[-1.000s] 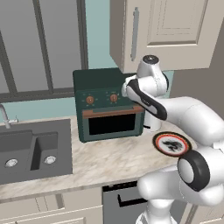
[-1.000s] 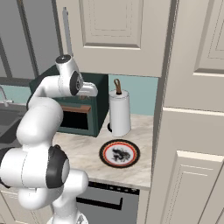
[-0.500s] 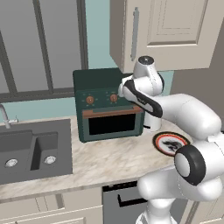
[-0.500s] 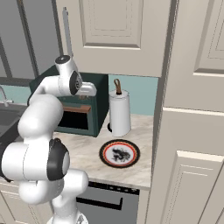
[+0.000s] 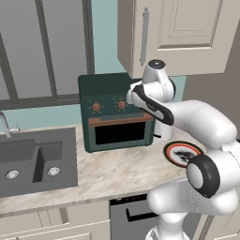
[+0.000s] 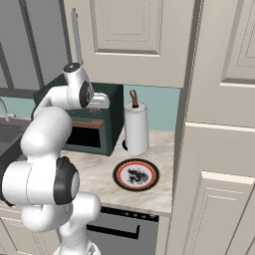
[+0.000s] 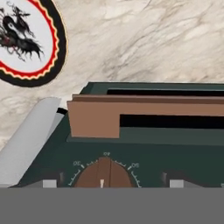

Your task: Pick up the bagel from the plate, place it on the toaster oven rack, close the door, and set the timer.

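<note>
The end effector (image 7: pixel 106 186), jaws parted and empty, is straddling the right knob (image 7: pixel 104 174) of the toaster oven (image 5: pixel 117 112), door (image 5: pixel 121 133) closed; timer-setting is underway, calling for closing, then twisting.

Beige cabinets (image 5: pixel 187 33) hang over a marbled surface (image 5: pixel 112 171) against a pale teal wall (image 5: pixel 105 42). A dark sink (image 5: pixel 33 161) sits left, beneath what looks like a grey window (image 5: pixel 42 51).

I can't make out my gripper's fingertips — the forearm blocks them in both base views. The plate (image 7: pixel 26 41) runs off the hand view's edge — likewise the door (image 7: pixel 148 116).
</note>
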Controlling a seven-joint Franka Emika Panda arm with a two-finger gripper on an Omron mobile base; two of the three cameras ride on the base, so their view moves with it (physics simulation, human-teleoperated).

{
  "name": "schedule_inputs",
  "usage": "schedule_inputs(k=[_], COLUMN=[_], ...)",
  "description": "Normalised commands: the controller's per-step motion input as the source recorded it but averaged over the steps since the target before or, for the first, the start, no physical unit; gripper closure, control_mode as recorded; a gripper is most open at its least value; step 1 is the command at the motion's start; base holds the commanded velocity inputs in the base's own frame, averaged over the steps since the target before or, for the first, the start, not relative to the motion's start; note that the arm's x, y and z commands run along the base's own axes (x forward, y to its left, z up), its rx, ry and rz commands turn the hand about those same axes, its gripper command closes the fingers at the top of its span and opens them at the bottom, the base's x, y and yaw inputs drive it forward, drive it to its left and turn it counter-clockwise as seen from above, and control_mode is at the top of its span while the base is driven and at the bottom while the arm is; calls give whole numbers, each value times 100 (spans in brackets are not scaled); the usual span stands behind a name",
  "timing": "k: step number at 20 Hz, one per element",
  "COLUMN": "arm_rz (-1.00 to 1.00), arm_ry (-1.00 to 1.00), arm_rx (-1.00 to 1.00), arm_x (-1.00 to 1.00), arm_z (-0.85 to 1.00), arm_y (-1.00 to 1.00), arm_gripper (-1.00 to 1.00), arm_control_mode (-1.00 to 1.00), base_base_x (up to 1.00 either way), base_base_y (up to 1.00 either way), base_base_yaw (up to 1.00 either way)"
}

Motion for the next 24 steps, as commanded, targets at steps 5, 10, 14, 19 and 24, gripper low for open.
schedule_inputs(k=[5, 10, 14, 19, 24], arm_rz=[0, -1, 0, 0, 0], arm_ry=[0, 0, 0, 2, 2], arm_rx=[9, 24, 29, 29, 26], arm_x=[22, 24, 24, 23, 6], arm_z=[0, 0, -1, -12, -18], arm_y=[-40, -87, -91, -96, -100], arm_gripper=[100, 100, 100, 100, 100], arm_control_mode=[-100, -100, -100, -100, -100], base_base_x=[0, 0, 0, 0, 0], base_base_y=[0, 0, 0, 0, 0], base_base_yaw=[0, 0, 0, 0, 0])
